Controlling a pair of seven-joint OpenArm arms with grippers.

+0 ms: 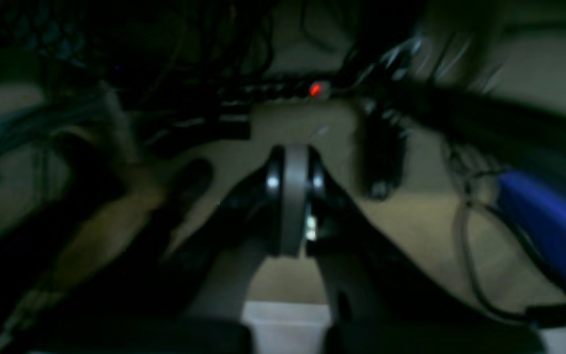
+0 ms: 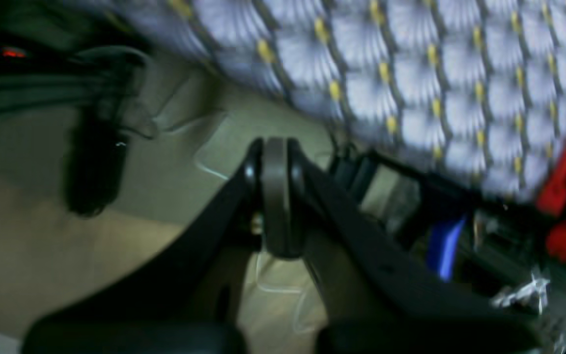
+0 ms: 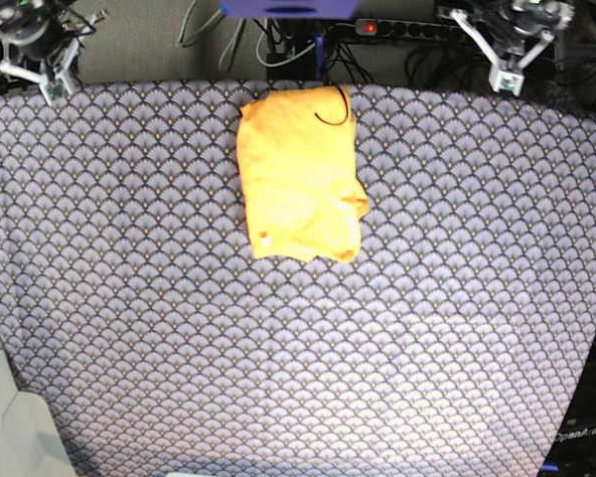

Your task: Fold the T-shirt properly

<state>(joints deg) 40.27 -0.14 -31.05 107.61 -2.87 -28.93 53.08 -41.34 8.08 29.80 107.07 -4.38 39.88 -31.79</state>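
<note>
The yellow-orange T-shirt (image 3: 298, 174) lies folded into a compact upright rectangle at the far middle of the table, a small white tag showing at its near left corner. Both arms are drawn back to the far corners, well away from it. My left gripper (image 3: 507, 72) sits at the far right corner in the base view; in its wrist view its jaws (image 1: 293, 196) are pressed together with nothing between them. At the far left corner my right gripper (image 3: 52, 81) is also shut and empty, jaws (image 2: 275, 196) closed in its own view.
A blue-grey scallop-patterned cloth (image 3: 298, 338) covers the whole table. Behind the far edge run cables and a power strip (image 3: 397, 28) with a red light. The wrist views look at the floor and the table edge (image 2: 410, 73).
</note>
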